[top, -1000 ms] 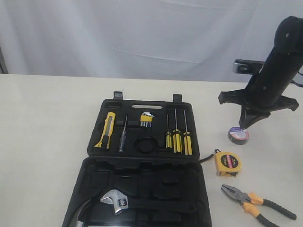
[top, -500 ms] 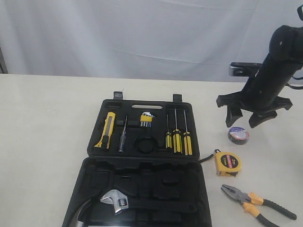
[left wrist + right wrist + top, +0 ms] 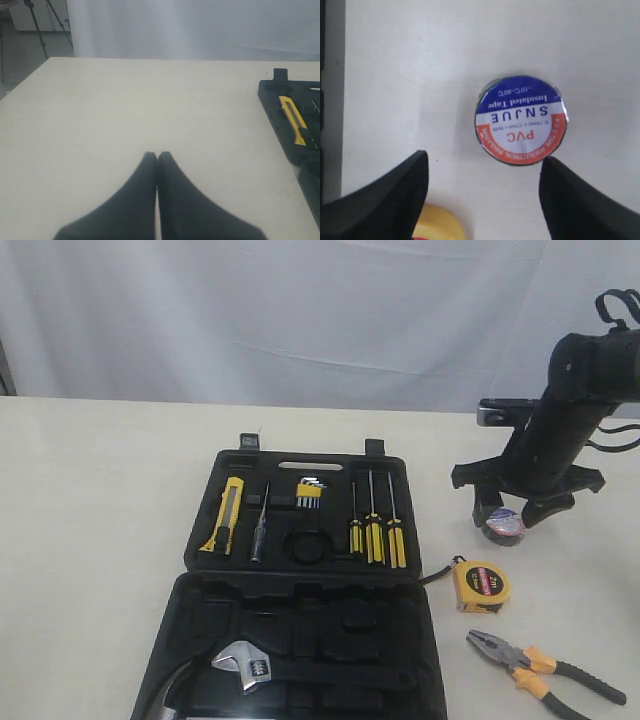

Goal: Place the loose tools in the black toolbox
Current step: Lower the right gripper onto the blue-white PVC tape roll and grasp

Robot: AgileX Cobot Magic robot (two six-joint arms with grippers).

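Bright, even light; left fingers blurred close-up

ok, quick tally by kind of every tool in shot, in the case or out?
Utility knife: 1
Slim dark-handled driver: 1
Hex key set: 1
Yellow-handled screwdrivers: 3
Adjustable wrench: 1
Tape roll: 1
Tape measure: 1
Pliers: 1
Hammer, by the look of it: 1
Total: 11
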